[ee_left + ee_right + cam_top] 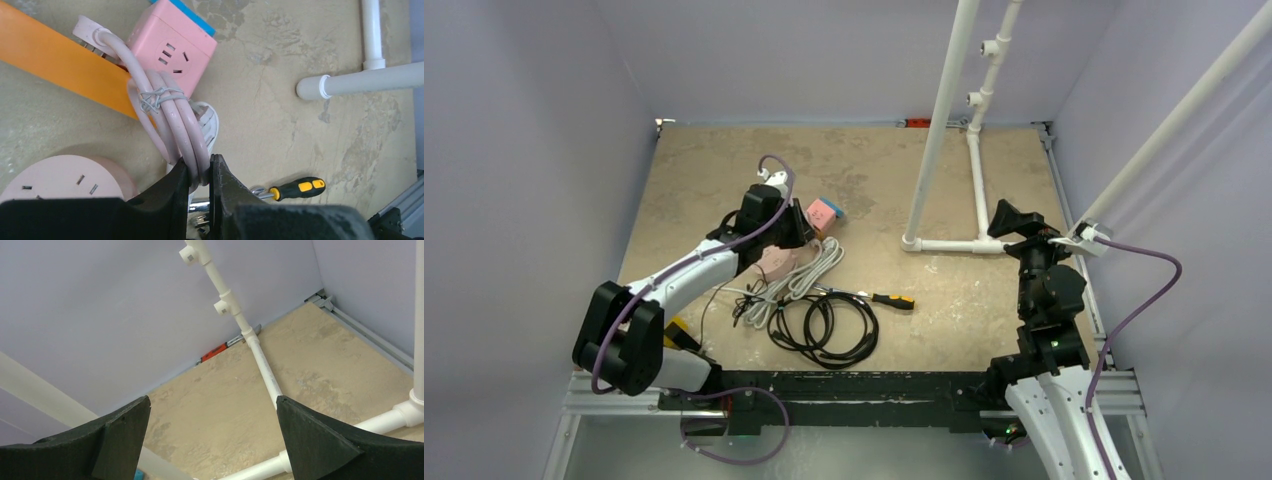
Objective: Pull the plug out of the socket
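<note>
Near the socket cube [172, 47], your left gripper [200, 182] is clamped on the cord [170, 115]. Its plug [90, 31] sits ahead at the cube's side. Your right gripper [212, 405] is wide open and empty.

socket [172, 47]: pink cube w/ blue side | plug [86, 29]: pink, at cube's l. face, cord [175, 120] bundled

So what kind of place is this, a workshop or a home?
Probably a robot lab test cell: plain walls box in one tabletop, a white pipe frame stands on it, and the left arm and right arm mount on a metal rail at its near edge.
</note>
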